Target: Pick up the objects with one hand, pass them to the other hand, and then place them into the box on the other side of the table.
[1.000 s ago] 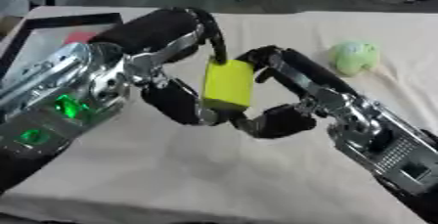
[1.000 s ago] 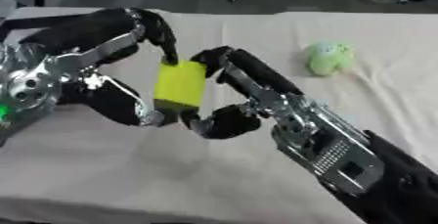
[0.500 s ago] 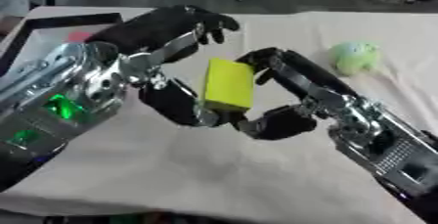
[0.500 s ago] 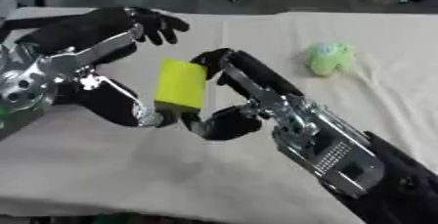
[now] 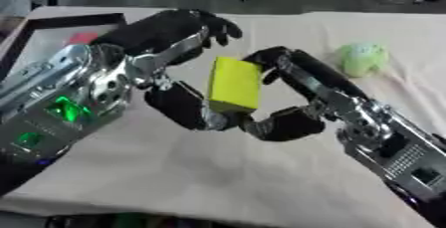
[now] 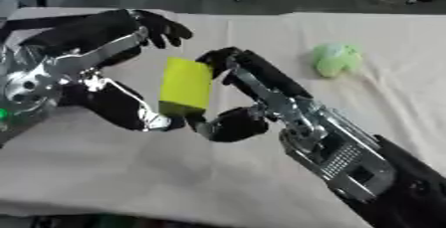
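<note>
A yellow-green block (image 5: 233, 84) stands upright above the middle of the table, between my two hands. My right hand (image 5: 324, 94) comes in from the lower right and is shut on it, fingers curled over its top right corner and thumb under its lower end. My left hand (image 5: 153, 40) reaches in from the left with its fingers (image 5: 212, 24) raised clear of the block's top; its thumb (image 5: 181, 106) lies by the block's lower left, and I cannot tell if it touches. A pale green rounded object (image 5: 364, 57) lies on the cloth at the far right.
A dark-framed box (image 5: 71, 20) sits at the table's far left corner with something red (image 5: 83, 38) inside. The beige cloth-covered table (image 5: 218, 172) stretches to the near edge. Chair legs and floor show beyond the far edge.
My left hand's fingers have lifted off the top of the block and swung up and back. The right hand has kept its hold and the block has stayed in place.
</note>
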